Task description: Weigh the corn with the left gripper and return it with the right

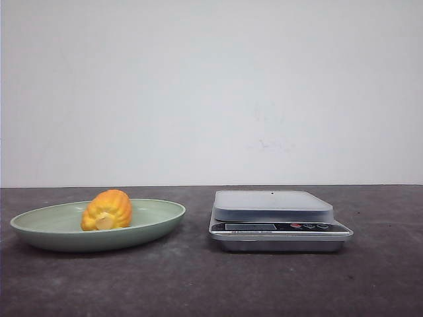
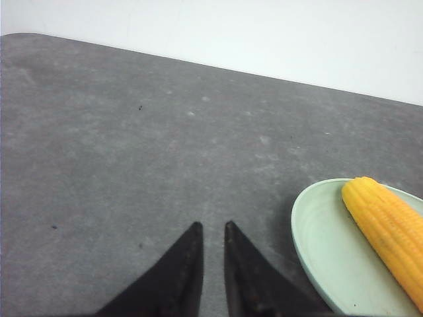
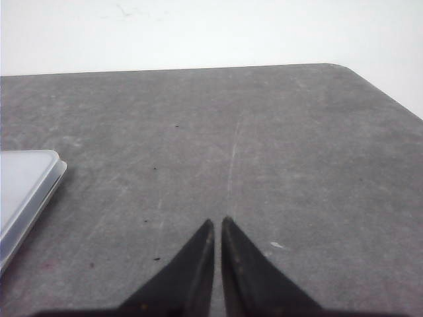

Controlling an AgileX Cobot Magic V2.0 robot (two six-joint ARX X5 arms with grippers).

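Note:
The corn [image 1: 108, 209], orange-yellow with a pale cut end, lies in a pale green plate [image 1: 39, 228] on the left of the table. It also shows in the left wrist view [image 2: 390, 228], lying in the plate [image 2: 324, 251]. My left gripper [image 2: 211, 228] hangs over bare table beside the plate, nothing between its fingers, which stand a narrow gap apart. My right gripper [image 3: 217, 222] is shut and empty over bare table to the right of the scale. Neither gripper shows in the front view.
A silver kitchen scale [image 1: 273, 205] with a flat platform stands right of the plate; its corner shows in the right wrist view [image 3: 26, 188]. The dark grey table ends at a white wall behind.

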